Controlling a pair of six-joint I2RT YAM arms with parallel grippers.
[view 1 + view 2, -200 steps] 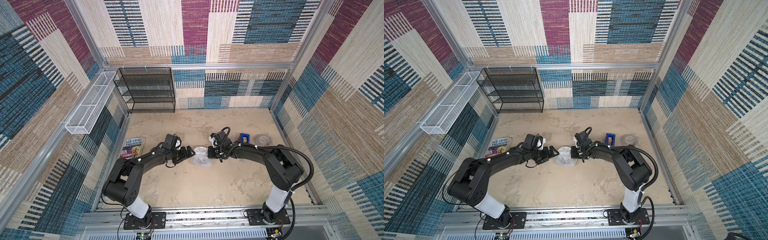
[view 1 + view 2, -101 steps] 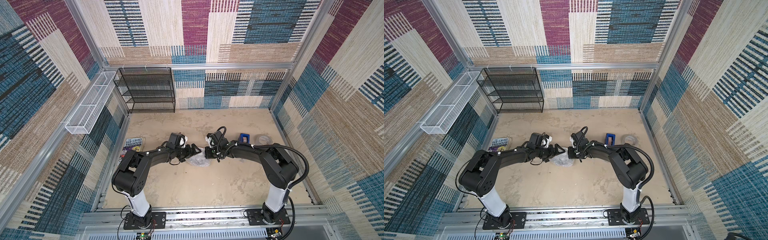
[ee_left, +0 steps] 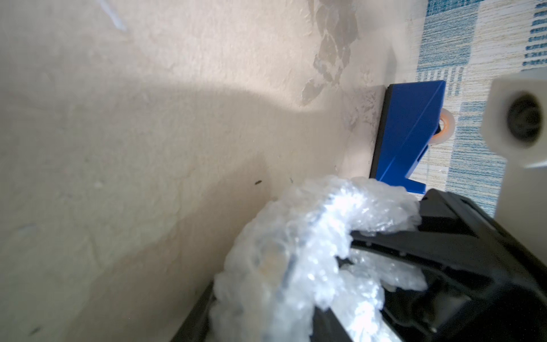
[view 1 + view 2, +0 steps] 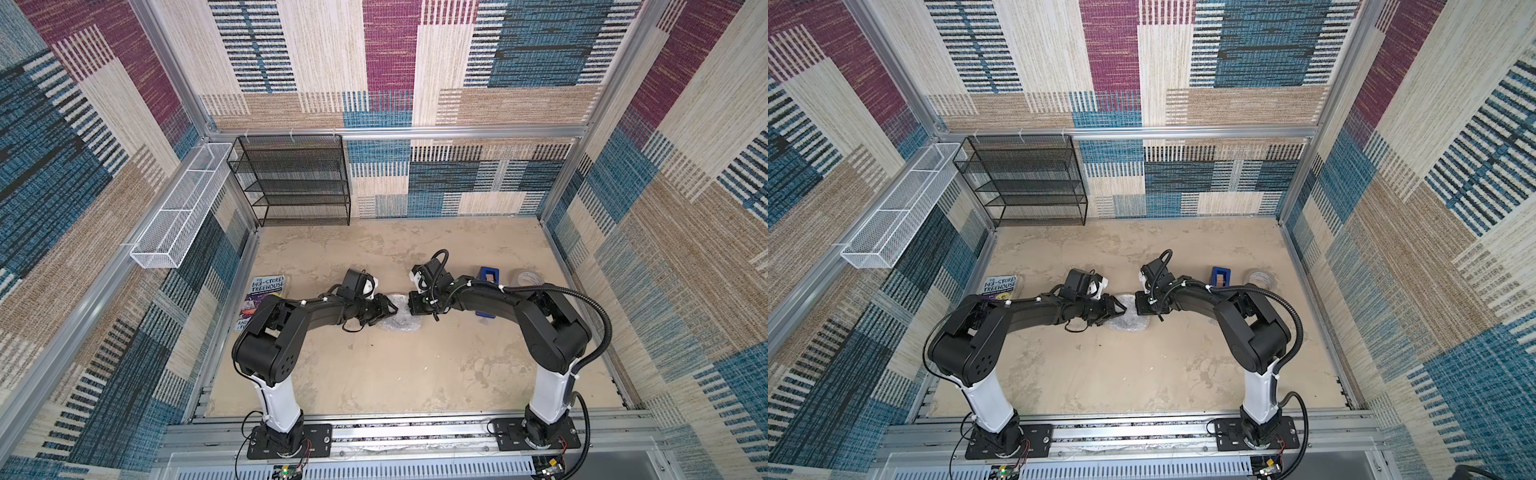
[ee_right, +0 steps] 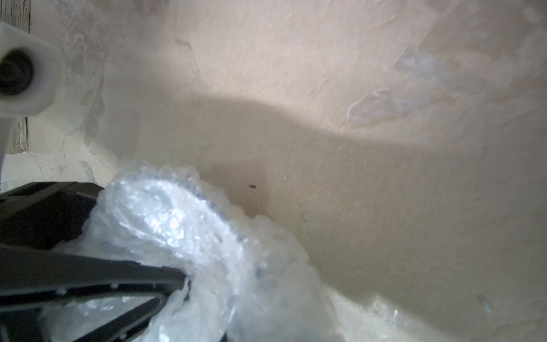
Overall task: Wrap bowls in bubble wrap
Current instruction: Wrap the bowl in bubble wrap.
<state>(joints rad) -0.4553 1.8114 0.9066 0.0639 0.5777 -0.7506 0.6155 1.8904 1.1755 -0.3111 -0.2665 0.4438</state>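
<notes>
When you look in from the near edge of the sandy table (image 4: 374, 374), both of your arms bend toward the middle, and the bubble wrap (image 4: 401, 325) lies there in a crinkly lump on the table, right between the two grippers

Your left gripper (image 4: 387, 309) comes at the lump from 9 o'clock. Its black fingers (image 5: 88, 275) are pushed into the shiny wrap with folds of it between them, but you cannot tell if they are squeezing it or just sitting around it

Your right gripper (image 4: 410, 309) comes from 3 o'clock, and it is pinched tight on a fold of the wrap

In the right wrist view the round rim of the bowl (image 5: 192, 204) shows through the plastic, so the bowl sits inside the lump, under the wrap

A bit farther out, at 9 o'clock, a book (image 4: 266, 291) lies flat by the left wall. At 2 o'clock stands a blue block (image 4: 488, 276) with a roll of tape (image 4: 524, 277) just beside it, both well apart from the lump

Far back at 11 o'clock a black wire shelf (image 4: 299, 183) stands against the back wall, and a white wire basket (image 4: 178, 208) hangs on the left wall at 10 o'clock
</notes>
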